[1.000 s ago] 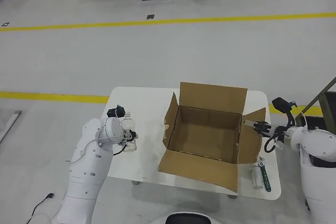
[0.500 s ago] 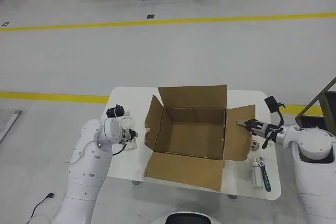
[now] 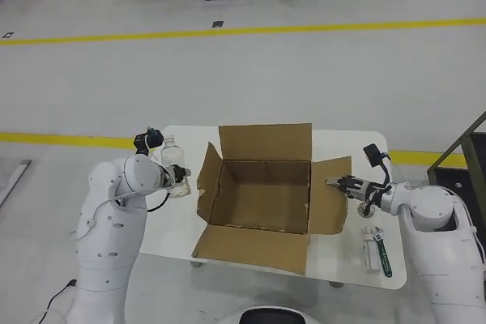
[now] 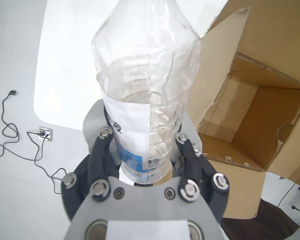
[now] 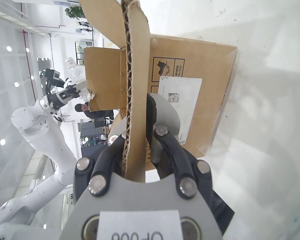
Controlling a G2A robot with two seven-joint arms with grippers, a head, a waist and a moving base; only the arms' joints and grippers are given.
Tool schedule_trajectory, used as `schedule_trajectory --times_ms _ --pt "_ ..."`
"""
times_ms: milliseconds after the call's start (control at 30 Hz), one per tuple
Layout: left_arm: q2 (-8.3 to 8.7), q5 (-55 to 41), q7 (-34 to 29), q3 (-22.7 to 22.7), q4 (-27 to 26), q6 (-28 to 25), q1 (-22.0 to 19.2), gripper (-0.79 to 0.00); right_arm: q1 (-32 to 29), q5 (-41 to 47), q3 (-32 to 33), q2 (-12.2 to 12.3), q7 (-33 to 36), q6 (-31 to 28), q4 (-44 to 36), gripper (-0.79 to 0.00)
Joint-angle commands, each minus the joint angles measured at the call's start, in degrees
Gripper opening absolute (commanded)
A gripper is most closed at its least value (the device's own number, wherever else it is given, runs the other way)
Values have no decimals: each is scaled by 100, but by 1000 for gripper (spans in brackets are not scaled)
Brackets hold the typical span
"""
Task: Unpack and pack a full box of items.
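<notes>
An open cardboard box (image 3: 259, 198) stands in the middle of the white table (image 3: 186, 235), and its inside looks bare. My right gripper (image 3: 340, 185) is at the box's right side, shut on the right flap (image 5: 135, 63), whose corrugated edge runs between the fingers (image 5: 152, 111). My left gripper (image 3: 176, 172) is to the left of the box, shut on the lower part of a clear plastic bottle (image 4: 145, 76) with a white and blue label. The bottle (image 3: 172, 154) is held tilted beside the left flap (image 4: 222, 58).
A green-handled wrench (image 3: 383, 249) and a white item (image 3: 370, 255) lie on the table's near right corner. A small round object (image 3: 364, 212) sits by my right wrist. A metal frame (image 3: 470, 150) stands beyond the table's right edge.
The box has slid to the left across the table with my right gripper on its flap. My left arm has moved up and away with the bottle.
</notes>
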Motion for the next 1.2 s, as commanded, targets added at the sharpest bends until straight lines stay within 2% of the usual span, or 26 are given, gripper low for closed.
schedule_trajectory --times_ms 0,133,233,433,633,1100,1167 --pt "11 -86 -73 -31 -201 -25 -58 -785 11 -18 -84 4 -28 -69 46 -785" --pt "4 -486 -231 -6 -483 -13 -214 -785 5 -72 -247 13 -95 -254 69 -785" --pt "-18 -770 -199 133 -502 35 -343 -785 -10 -31 -332 17 -166 -275 85 -785" --pt "-105 -1604 -219 587 -255 180 -576 -785 -40 49 -468 30 -250 -285 47 -785" --pt "-147 -2118 -314 994 139 86 -560 -785 -76 -25 -518 68 -331 -292 -41 -785" --pt "-147 -2118 -314 994 139 86 -560 -785 -83 -33 -524 77 -327 -290 -52 -785" --pt "-148 -2208 -177 1014 173 54 -456 -785 -107 -42 -539 76 -379 -309 -93 -785"
